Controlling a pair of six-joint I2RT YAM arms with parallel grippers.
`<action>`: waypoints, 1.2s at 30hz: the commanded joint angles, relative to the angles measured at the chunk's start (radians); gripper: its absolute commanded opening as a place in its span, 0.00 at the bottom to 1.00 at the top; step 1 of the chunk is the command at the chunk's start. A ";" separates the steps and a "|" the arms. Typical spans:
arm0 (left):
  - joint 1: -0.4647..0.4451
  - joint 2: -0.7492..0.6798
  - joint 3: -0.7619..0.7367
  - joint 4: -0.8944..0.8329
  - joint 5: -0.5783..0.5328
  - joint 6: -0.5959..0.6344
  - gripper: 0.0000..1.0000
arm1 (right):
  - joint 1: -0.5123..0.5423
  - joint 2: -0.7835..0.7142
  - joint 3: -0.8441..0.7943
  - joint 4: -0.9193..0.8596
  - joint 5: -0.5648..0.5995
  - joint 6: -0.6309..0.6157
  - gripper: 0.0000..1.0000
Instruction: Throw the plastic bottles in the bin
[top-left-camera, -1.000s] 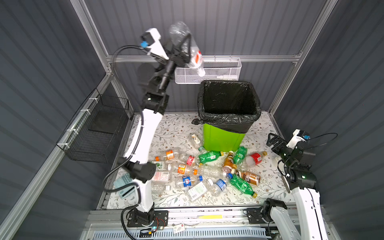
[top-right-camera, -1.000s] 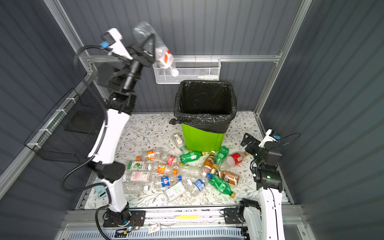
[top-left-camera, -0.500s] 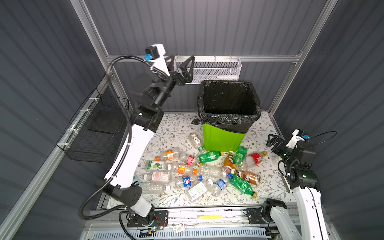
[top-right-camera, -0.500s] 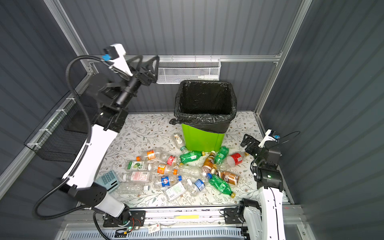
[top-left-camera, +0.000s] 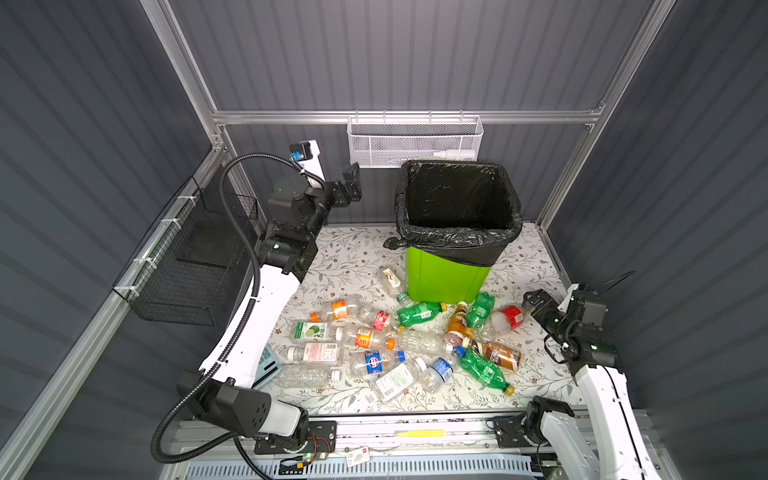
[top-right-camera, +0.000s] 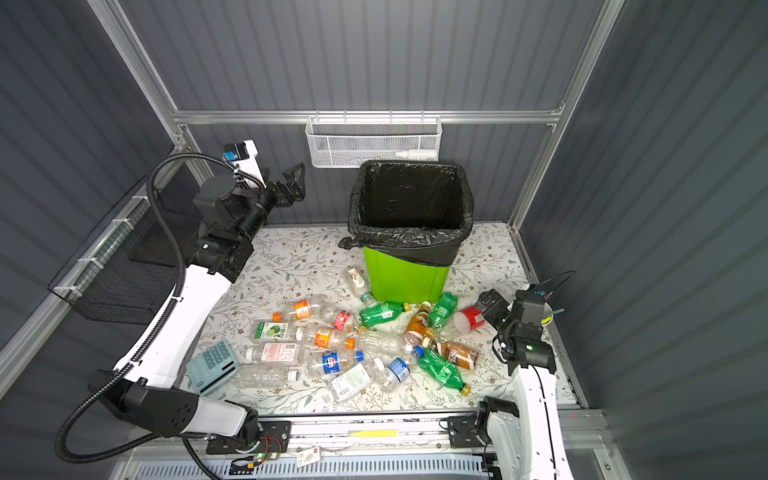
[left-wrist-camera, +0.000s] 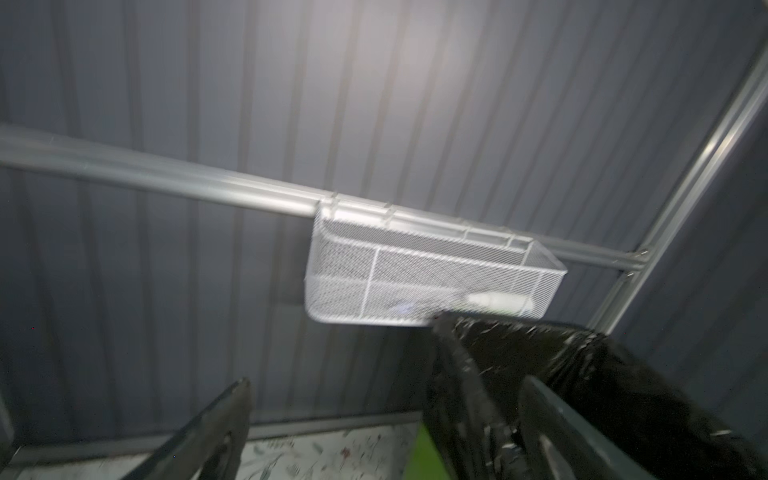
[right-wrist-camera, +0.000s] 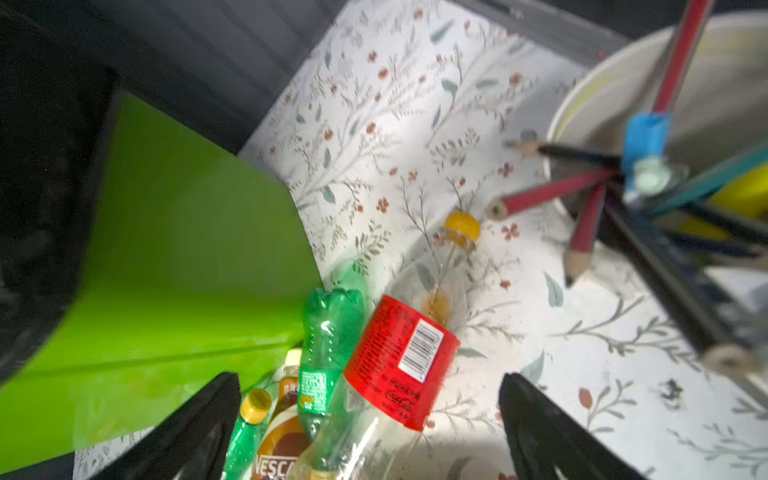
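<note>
- Jaws of left gripper (top-left-camera: 356, 183) are standing wide apart, holding nothing. It is hanging high, left of the bin (top-left-camera: 444, 274) and well apart from the bottles (wrist view is showing wall, the white mesh basket (left-wrist-camera: 415, 282), part of the bin and a strip of table).
- Calculator (top-right-camera: 212, 361) is lying just beside the clear bottles at the heap's left edge. A sloppy pick there is risking the wrong item.
- Plastic bottles (top-left-camera: 415, 343) are lying on their sides on the table (top-left-camera: 345, 257), in a loose heap in front of the bin.
- They are looking clear, green or amber-brown, some crumpled, with orange, red, blue and white labels.
- Many are touching or overlapping, so a pinch is likely dragging a neighbour along. Round slick bodies are also prone to squirting out of the jaws.
- Bin is standing at the back with a black bag folded over its rim. I cannot tell whether any bottles are lying inside, since the liner is reading plain black.
- Its rim is sitting well above the heap, so a low release is risking a bounce off the bag edge.
- Right gripper (top-left-camera: 536, 302) is hovering low with jaws wide apart and empty, just beside the red-labelled bottle (right-wrist-camera: 399, 361).
- Cup of pens (right-wrist-camera: 615, 66) is standing near that wrist, and a wide swing is risking tipping it.
</note>
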 joint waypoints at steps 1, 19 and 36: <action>0.021 -0.036 -0.040 -0.053 -0.010 -0.019 1.00 | -0.003 0.032 -0.045 0.005 -0.078 0.061 0.99; 0.031 -0.036 -0.197 -0.133 -0.055 -0.033 1.00 | -0.003 0.331 -0.071 0.185 -0.170 0.071 0.95; 0.036 -0.036 -0.245 -0.140 -0.076 -0.045 1.00 | -0.002 0.479 -0.065 0.308 -0.229 0.107 0.74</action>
